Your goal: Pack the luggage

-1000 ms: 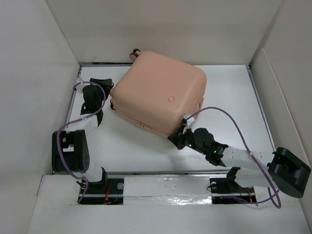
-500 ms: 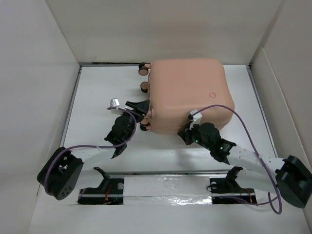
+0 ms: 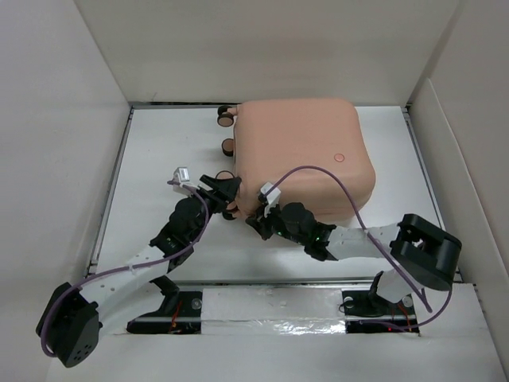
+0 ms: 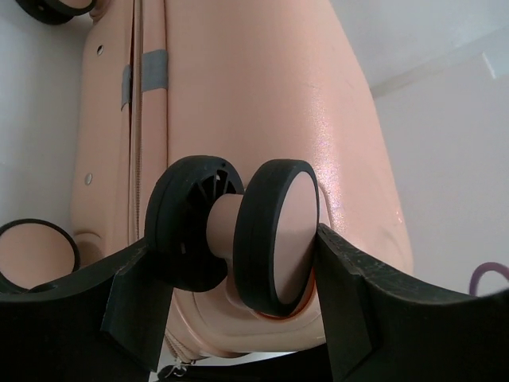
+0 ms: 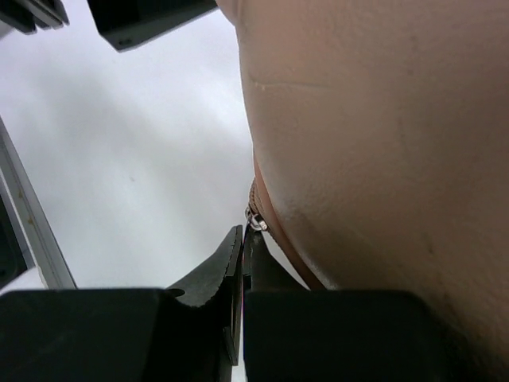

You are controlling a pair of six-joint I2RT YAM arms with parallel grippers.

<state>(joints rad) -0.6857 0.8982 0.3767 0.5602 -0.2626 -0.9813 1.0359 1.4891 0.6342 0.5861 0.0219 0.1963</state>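
The peach-pink luggage (image 3: 302, 155) lies shut on the white table, with its logo dot (image 3: 338, 157) facing up and its caster wheels on the left side. My left gripper (image 3: 227, 189) is shut on the near-left caster wheel (image 4: 270, 235), with one finger against each outer face of the double wheel. My right gripper (image 3: 262, 219) is at the near edge of the luggage. In the right wrist view my right gripper (image 5: 245, 239) is shut on the metal zipper pull (image 5: 256, 221) at the seam under the shell (image 5: 382, 135).
Two more caster wheels (image 3: 227, 119) stick out at the luggage's far-left corner. White walls enclose the table on the left, back and right. A metal rail (image 3: 111, 191) runs along the left edge. Purple cables loop over both arms.
The luggage has turned square to the table and shifted to the right. My left gripper has closed round the near-left wheel. My right gripper has slid left along the luggage's near edge.
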